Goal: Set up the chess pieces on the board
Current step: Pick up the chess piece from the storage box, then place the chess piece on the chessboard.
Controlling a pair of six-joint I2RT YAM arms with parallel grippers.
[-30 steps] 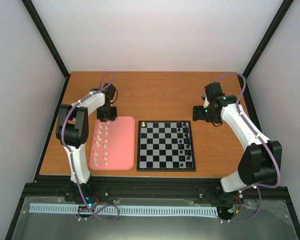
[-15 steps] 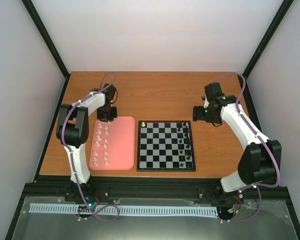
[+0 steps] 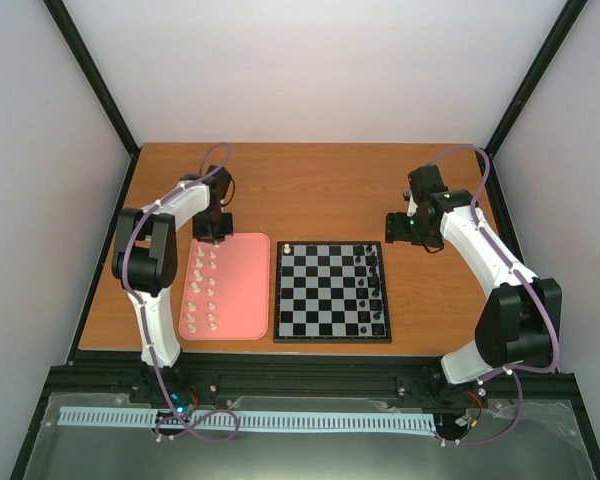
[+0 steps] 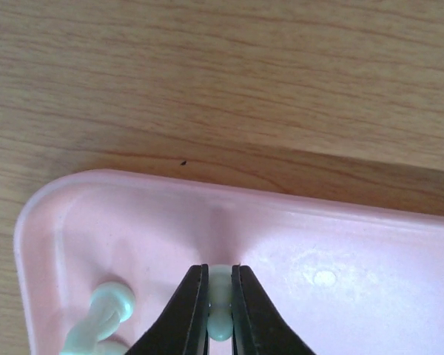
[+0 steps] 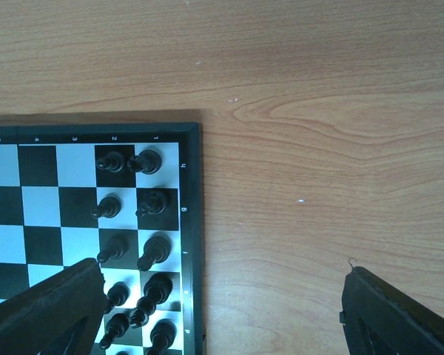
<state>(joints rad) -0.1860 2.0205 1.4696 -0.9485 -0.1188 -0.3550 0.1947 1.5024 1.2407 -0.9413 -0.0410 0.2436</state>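
While right fingers (image 5: 44, 310) gape, tapered left fingers (image 4: 186, 314) pinch a smooth cream chess piece (image 4: 220, 322)

Left pincer (image 4: 220, 275), formerly agape, now tight around one white chess piece (image 4: 220, 324).

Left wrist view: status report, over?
Left fingers shut on a white piece in the pink tray. Right fingers open, off the board. Nothing blocking.
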